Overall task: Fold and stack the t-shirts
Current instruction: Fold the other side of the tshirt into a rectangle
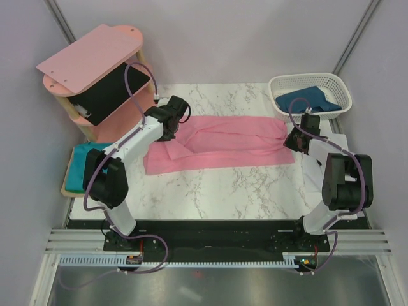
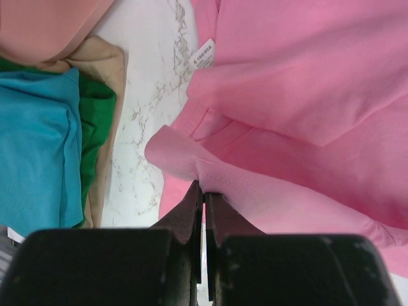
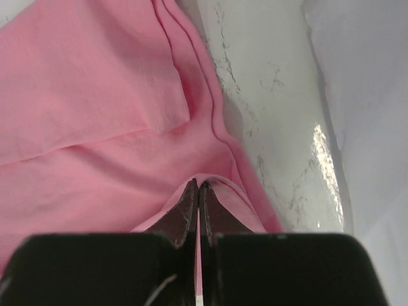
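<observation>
The light pink t-shirt (image 1: pixel 223 148) lies stretched sideways across the middle of the marble table, partly folded lengthwise. My left gripper (image 1: pixel 169 131) is shut on its left end; in the left wrist view the gripper (image 2: pixel 205 190) pinches a raised fold of the pink t-shirt (image 2: pixel 299 146) near the collar label (image 2: pixel 204 54). My right gripper (image 1: pixel 295 141) is shut on the right end, and the right wrist view shows the gripper (image 3: pixel 198 185) nipping the pink t-shirt (image 3: pixel 95 127) by its hem. A folded teal t-shirt (image 1: pixel 80 162) rests at the left edge. The dark blue t-shirt (image 1: pixel 306 102) sits in the basket.
A pink wooden shelf unit (image 1: pixel 95 70) stands at the back left, close behind the left arm. The white basket (image 1: pixel 312 81) is at the back right. A white sheet (image 1: pixel 315 171) lies by the right arm. Green cloth (image 2: pixel 97 127) shows under the teal t-shirt (image 2: pixel 35 146).
</observation>
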